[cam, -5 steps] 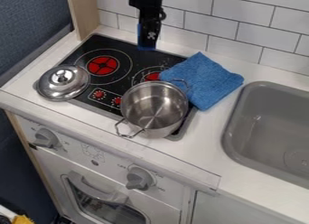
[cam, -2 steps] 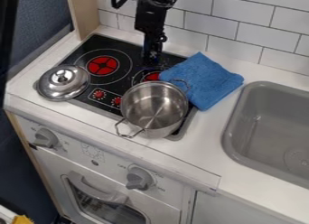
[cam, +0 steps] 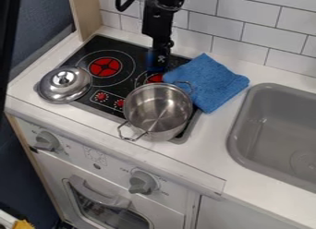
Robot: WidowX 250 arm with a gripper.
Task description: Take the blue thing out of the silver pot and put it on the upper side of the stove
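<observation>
Over the back of the black stove top hangs the gripper (cam: 156, 62), shut on a small dark blue thing (cam: 150, 60) that shows along its left side and at its tip. How high the tip is above the stove is hard to tell. The silver pot (cam: 157, 110) stands at the stove's front right, nearer the camera than the gripper, with nothing inside. The stove (cam: 117, 52) shows its red burner marks, one of them just below the gripper's tip.
A folded blue cloth (cam: 209, 82) lies right of the gripper, over the stove's right edge and the counter. The silver lid (cam: 64, 84) rests at the stove's left. Behind is the tiled wall (cam: 247, 29); a grey sink (cam: 277, 131) is at the right.
The gripper has come down toward the back of the stove with the blue thing, then shifted slightly right. Pot, lid and cloth have kept their places.
</observation>
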